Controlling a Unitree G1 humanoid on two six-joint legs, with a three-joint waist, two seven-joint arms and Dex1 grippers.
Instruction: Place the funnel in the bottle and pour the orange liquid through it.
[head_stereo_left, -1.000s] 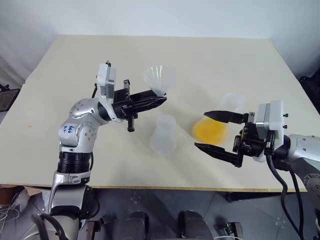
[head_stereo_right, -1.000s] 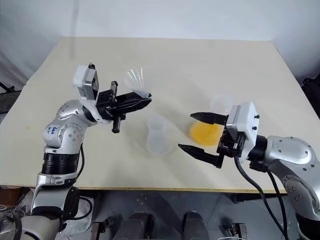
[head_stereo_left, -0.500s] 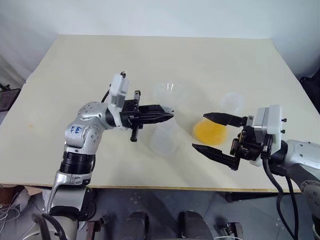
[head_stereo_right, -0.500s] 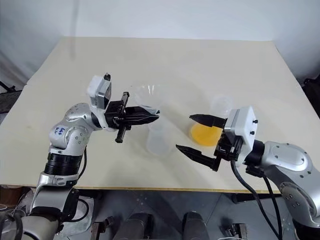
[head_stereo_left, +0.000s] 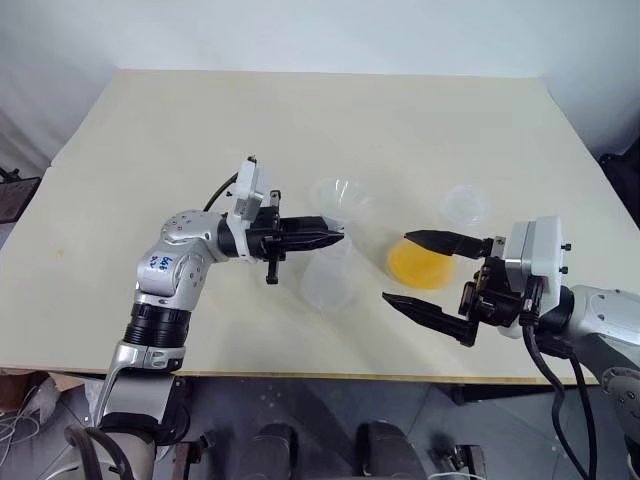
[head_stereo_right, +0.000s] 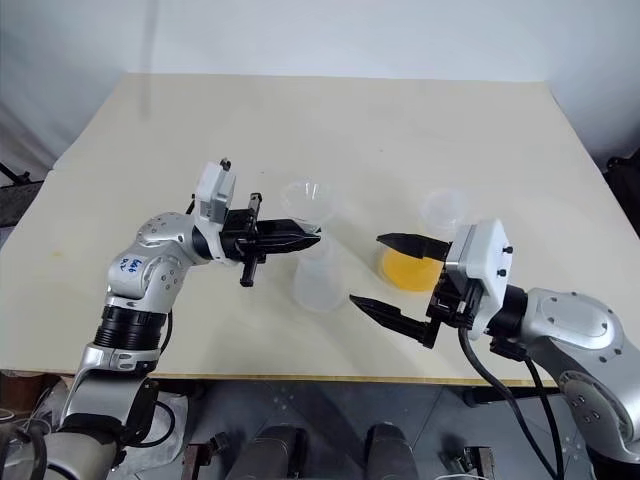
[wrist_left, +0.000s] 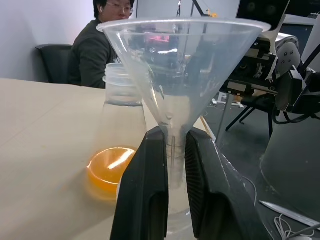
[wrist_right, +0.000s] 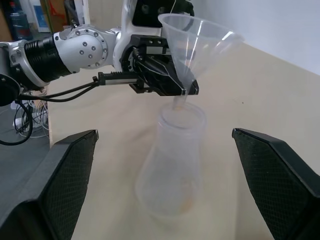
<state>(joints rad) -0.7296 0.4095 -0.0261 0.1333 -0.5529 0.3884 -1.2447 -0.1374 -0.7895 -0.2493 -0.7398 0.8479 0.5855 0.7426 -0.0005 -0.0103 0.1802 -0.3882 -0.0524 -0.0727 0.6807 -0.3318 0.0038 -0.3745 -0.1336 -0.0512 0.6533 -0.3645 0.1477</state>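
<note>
My left gripper (head_stereo_left: 340, 237) is shut on the short spout of the clear funnel (head_stereo_left: 338, 198), which it holds upright with the cone up. The funnel (wrist_right: 195, 45) hangs right over the bottle (wrist_right: 172, 170), its spout tip at the rimmed mouth. This bottle (head_stereo_left: 328, 275) is a clear conical flask standing near the table's middle. To its right, the orange liquid (head_stereo_left: 420, 262) lies in the bottom of a second clear bottle. My right gripper (head_stereo_left: 398, 268) is open wide in front of that bottle, with nothing between its fingers.
The clear round shape behind the orange liquid is the mouth of its bottle. The beige table (head_stereo_left: 150, 150) has free room on the left and at the back. A seated person (wrist_left: 100, 40) shows beyond the table in the left wrist view.
My left gripper has carried the funnel down and to the right, from up beside the bottle to just over its mouth. The right gripper has stayed in place, open.
</note>
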